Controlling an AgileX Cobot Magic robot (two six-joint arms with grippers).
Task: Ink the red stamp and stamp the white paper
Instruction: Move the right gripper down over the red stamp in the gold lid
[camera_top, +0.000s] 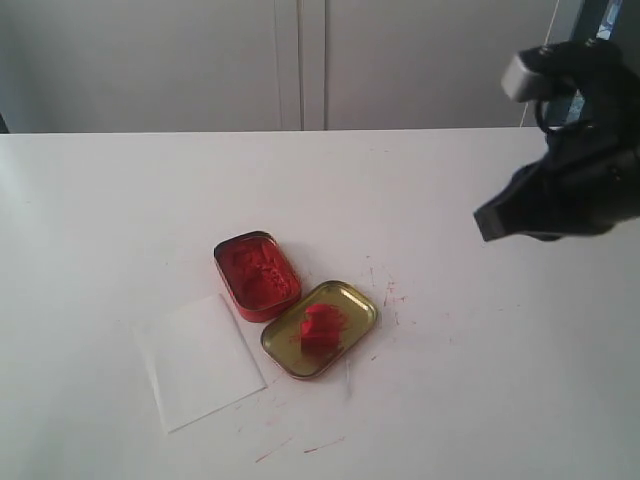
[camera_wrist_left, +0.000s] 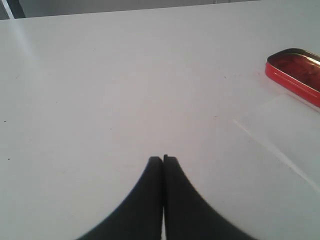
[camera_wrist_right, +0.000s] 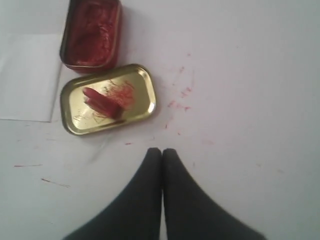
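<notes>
**A:** How far along is this?

**B:** Hardly begun, I'd say. The stamp (camera_wrist_right: 102, 101) lies on its side in the lid (camera_wrist_right: 140, 87), just beside the tin (camera_wrist_right: 64, 47), and nothing is gripping it. It has to be picked up, pressed into the tin's paste, then brought down on the paper (camera_top: 200, 360).

**A:** Is the paper marked?

**B:** I can make out no print on it. It lies flat on the table (camera_top: 480, 380), its edge close against the tin. There are red flecks (camera_top: 385, 290) on the table by the lid, but they tell me nothing about the sheet.

**A:** And the hands?

**B:** The right hand (camera_wrist_right: 162, 151) has its fingers pressed together with nothing between them. The left hand (camera_wrist_left: 163, 159) is the same, pinched tight and empty.

**A:** Which view is most useful?

**B:** The right wrist view gives the stamp's shape: a short red piece lying across the lid, with red streaks around it. In the exterior view it is only a red blob. That view does show the right arm raised over the right side of the table, well apart from the lid. It does not show the left hand at all.

**A:** The left wrist view?

**B:** Mostly bare table, with an end of the tin and part of the paper. No lid and no stamp, so that hand looks poorly placed for the pickup.
</notes>
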